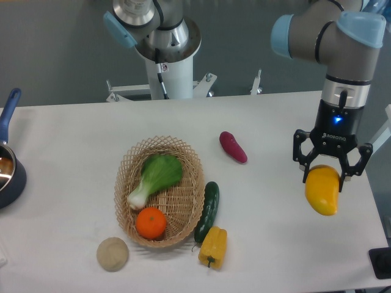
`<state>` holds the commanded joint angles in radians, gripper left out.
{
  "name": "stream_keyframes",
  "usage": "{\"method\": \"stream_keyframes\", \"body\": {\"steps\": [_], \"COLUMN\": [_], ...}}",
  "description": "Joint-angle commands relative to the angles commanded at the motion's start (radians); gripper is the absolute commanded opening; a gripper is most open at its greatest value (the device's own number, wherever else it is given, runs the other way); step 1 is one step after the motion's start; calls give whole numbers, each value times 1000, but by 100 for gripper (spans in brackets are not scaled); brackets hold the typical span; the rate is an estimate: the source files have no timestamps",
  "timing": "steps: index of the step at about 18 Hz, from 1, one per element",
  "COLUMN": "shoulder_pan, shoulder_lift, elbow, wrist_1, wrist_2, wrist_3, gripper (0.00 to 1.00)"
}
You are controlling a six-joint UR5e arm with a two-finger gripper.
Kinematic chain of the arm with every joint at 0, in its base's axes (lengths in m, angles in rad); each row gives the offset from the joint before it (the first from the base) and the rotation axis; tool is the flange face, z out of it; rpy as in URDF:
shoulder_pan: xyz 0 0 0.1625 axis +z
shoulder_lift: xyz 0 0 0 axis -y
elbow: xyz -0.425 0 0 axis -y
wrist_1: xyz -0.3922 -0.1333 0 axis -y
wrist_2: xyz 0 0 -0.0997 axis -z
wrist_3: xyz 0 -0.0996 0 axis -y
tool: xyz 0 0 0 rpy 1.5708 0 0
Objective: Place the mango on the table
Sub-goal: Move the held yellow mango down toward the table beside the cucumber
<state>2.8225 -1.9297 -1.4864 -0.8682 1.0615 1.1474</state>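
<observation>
Camera view, jaws (324,173) clamped on mango (322,190) above white bench (275,244), "ROBOTIQ" on wrist, basket (160,191) with orange (151,223) well apart.

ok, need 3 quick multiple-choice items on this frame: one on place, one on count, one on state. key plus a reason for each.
1. Where does the cucumber lie?
A. Inside the basket
B. On the table against the basket's right side
C. Next to the pot

2. How many items are inside the basket?
A. Two
B. Three
C. Four

3. What is the state of the mango?
A. Lying on the table
B. Held in the gripper
C. Resting in the basket

Key:
1 B: it lies outside the wicker rim on the white table, above the yellow bell pepper.
2 A: only the bok choy and the orange sit inside.
3 B: the gripper fingers close around its top, at the table's right side.
</observation>
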Motion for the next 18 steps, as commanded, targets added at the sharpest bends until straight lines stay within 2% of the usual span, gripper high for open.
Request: {"method": "stream_keyframes", "body": {"steps": [10,13,18], "shoulder_pan": [-9,-20,-84], "shoulder_lift": [-14,-29,-75], "elbow": [-12,-31,-48], "wrist_1": [3,5,8], "wrist_2": [20,98,236], "wrist_3": [2,15,46], "gripper": [41,41,41]}}
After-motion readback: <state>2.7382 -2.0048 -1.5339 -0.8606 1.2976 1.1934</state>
